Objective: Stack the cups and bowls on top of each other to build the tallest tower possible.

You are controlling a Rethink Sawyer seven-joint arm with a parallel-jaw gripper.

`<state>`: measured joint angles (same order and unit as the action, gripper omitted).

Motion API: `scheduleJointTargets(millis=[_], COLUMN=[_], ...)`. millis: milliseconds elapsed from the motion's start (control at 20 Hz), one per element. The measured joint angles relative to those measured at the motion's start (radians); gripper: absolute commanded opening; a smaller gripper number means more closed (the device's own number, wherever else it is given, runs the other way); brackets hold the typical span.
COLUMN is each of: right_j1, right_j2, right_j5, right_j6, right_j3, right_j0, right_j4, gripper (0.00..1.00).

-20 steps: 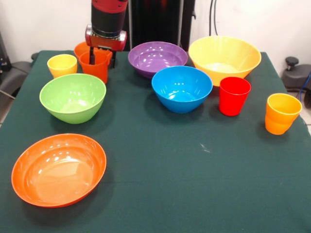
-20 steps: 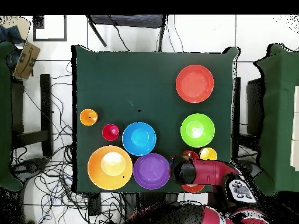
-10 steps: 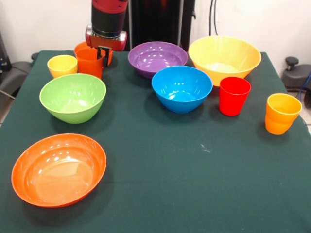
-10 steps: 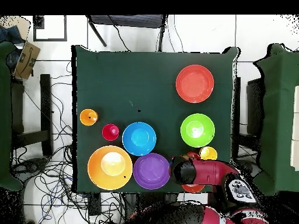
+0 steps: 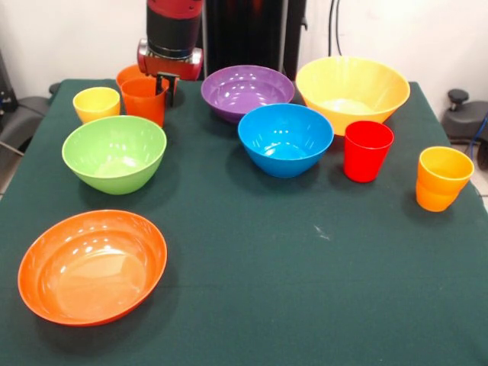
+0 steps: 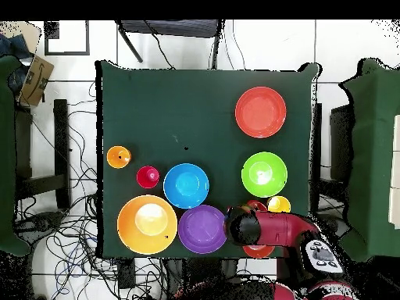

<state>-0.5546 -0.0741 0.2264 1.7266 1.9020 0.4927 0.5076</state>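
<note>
Front and overhead views of a counter (image 5: 305, 290) draped in dark green cloth, carrying ten plastic vessels, none stacked.

Gripper (image 5: 162, 82): hangs from the red and black arm (image 5: 174, 30) at the far left of the front view, down at the rim of the orange cup (image 5: 143, 99). Both dark fingers show at the cup's right rim; the fingers appear to pinch the cup wall, one inside the cup and one outside. In the overhead view the arm covers most of this cup.

Orange cup: upright, just in front of the small deep orange bowl (image 5: 128, 75) and just beside the yellow cup (image 5: 97, 103); whether its base touches the cloth cannot be told.

Green bowl (image 5: 114, 152): near the two cups, on the viewer's side of them. Wide shallow orange bowl (image 5: 92, 264): alone at the near left corner.

Purple bowl (image 5: 247, 91) and big yellow bowl (image 5: 352, 91): side by side along the far edge. Blue bowl (image 5: 285, 139): just in front of and between them.

Red cup (image 5: 367, 150): upright, just right of the blue bowl. Yellow-orange cup (image 5: 443, 178): upright near the right edge, apart from the rest.
</note>
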Motion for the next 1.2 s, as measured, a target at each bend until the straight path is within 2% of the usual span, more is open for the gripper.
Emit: scheduleJointTargets(millis=[250,650,1200], right_j1=[-0.057,-0.152,-0.217], right_j2=[0.043,0.082,0.104], right_j5=[0.008,0.093,0.161], right_j6=[0.0,0.0,0.0], right_j3=[0.026,0.052,0.052], right_j0=[0.001,-0.009,-0.019], right_j4=[-0.024,-0.08,-0.102], gripper=[0.0,0.0,0.0])
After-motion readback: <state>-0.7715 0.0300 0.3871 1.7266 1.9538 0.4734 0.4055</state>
